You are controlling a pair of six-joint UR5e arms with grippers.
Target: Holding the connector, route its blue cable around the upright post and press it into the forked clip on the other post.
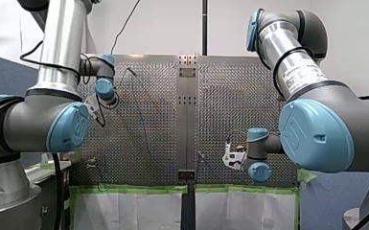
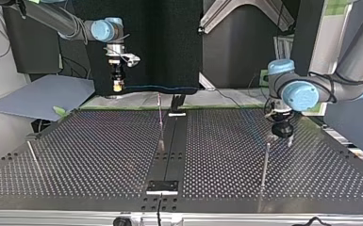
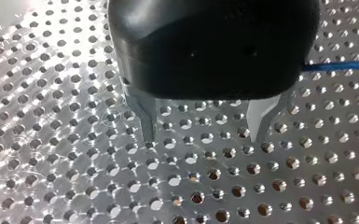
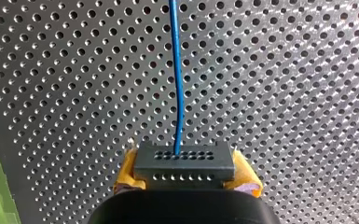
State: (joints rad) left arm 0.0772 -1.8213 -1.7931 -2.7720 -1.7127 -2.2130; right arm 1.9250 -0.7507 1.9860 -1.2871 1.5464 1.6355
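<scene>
In the right wrist view my right gripper [image 4: 186,181] is shut on a black connector [image 4: 184,162], which sits between its yellow pads [image 4: 246,179]. The blue cable [image 4: 177,79] leaves the connector's face and runs straight ahead over the perforated plate. In the top view this gripper [image 2: 118,85] hangs above the table's far left. My left gripper [image 3: 203,137] is open, its metal fingers [image 3: 147,123] just above the plate with nothing between them; a stretch of blue cable [image 3: 340,66] passes beside it. Thin upright posts stand at the top view's right [image 2: 265,162] and middle [image 2: 161,125]. I cannot make out a forked clip.
A third thin rod [image 2: 32,153] leans at the top view's near left. A dark centre strip [image 2: 169,150] divides the perforated table. Green tape [image 1: 134,188] lines the table's edge in the front view. My left gripper [image 2: 282,131] sits low just behind the right post.
</scene>
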